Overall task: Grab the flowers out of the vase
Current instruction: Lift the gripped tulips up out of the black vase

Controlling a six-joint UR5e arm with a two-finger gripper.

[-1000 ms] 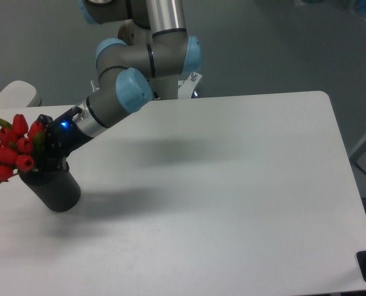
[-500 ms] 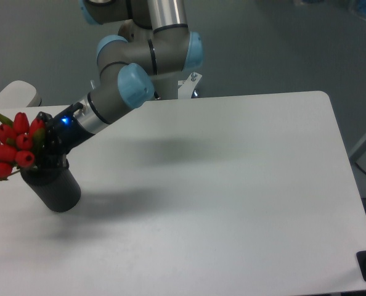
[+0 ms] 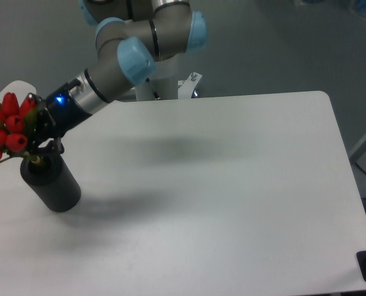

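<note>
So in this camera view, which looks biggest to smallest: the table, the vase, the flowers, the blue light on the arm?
1. Table, by far.
2. Vase and flowers: about alike, and the bunch is cut off at the picture's edge, so no ranking.
3. Blue light, a tiny dot.

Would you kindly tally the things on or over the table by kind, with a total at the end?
Bunch of red flowers: 1
Dark vase: 1
Robot gripper: 1
White table: 1
Total: 4
</note>
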